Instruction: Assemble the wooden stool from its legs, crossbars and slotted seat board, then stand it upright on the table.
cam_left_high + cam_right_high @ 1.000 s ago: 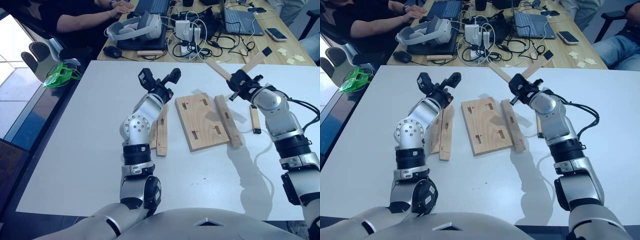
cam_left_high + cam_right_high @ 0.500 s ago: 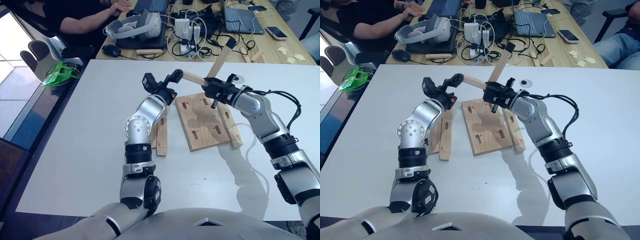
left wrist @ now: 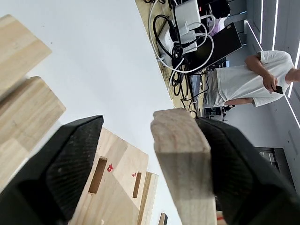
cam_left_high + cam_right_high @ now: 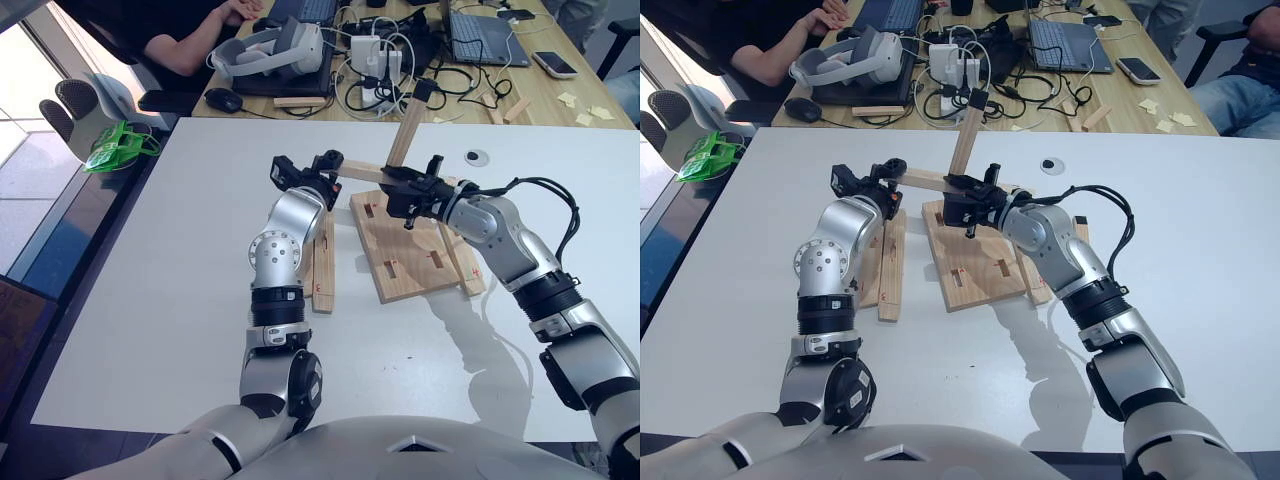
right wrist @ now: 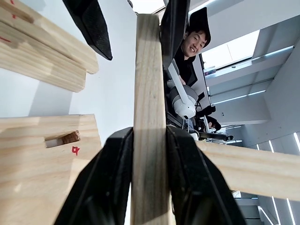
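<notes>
Left eye view: the right claw (image 4: 398, 188) clamps a wooden bar (image 4: 360, 176) above the seat board (image 4: 405, 270). At nine o'clock, the left claw (image 4: 308, 168) gapes around the bar's end. Left wrist view: the bar touches one fingertip (image 3: 225, 159). Right wrist view: fingers (image 5: 117, 168) pinch it.

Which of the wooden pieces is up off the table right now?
The joined pair of bars clamped in the right gripper, one end inside the open left gripper. The other bars lie flat beside the seat board.
</notes>
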`<state>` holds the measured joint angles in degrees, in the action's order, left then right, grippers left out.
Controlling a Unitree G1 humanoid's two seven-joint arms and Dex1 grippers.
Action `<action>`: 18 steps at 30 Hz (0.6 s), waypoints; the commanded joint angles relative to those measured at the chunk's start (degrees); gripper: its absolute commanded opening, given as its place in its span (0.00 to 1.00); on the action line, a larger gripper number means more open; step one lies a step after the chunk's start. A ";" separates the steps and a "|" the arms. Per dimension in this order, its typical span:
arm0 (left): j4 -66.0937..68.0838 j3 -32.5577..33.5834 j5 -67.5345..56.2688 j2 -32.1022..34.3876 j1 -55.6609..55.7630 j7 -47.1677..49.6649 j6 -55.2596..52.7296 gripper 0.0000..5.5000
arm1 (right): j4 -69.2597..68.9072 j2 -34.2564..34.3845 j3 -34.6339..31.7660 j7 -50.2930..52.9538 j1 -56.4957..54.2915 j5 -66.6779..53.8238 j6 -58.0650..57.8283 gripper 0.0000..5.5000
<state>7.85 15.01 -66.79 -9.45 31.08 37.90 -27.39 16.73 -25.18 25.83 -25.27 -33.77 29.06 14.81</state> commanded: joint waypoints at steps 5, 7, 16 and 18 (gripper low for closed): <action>-2.22 -2.30 -4.23 -9.28 13.17 5.07 2.67 0.42 | 2.62 0.21 0.17 3.61 -1.03 3.17 4.18 0.17; -2.40 -2.73 -4.63 -9.04 13.15 5.58 3.33 0.36 | 3.41 0.45 0.38 3.94 -1.27 3.48 4.65 0.17; -2.44 -4.78 -6.42 -7.85 14.14 5.06 4.94 0.22 | 5.38 2.19 1.45 2.90 -1.85 2.78 5.97 0.17; -2.32 -5.21 -6.43 -7.77 13.77 5.30 5.08 0.22 | 5.39 2.36 1.58 2.74 -1.93 2.66 6.17 0.17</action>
<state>6.81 12.23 -72.70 -9.00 31.87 42.51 -21.50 21.78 -23.34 25.98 -20.57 -33.83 31.22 19.05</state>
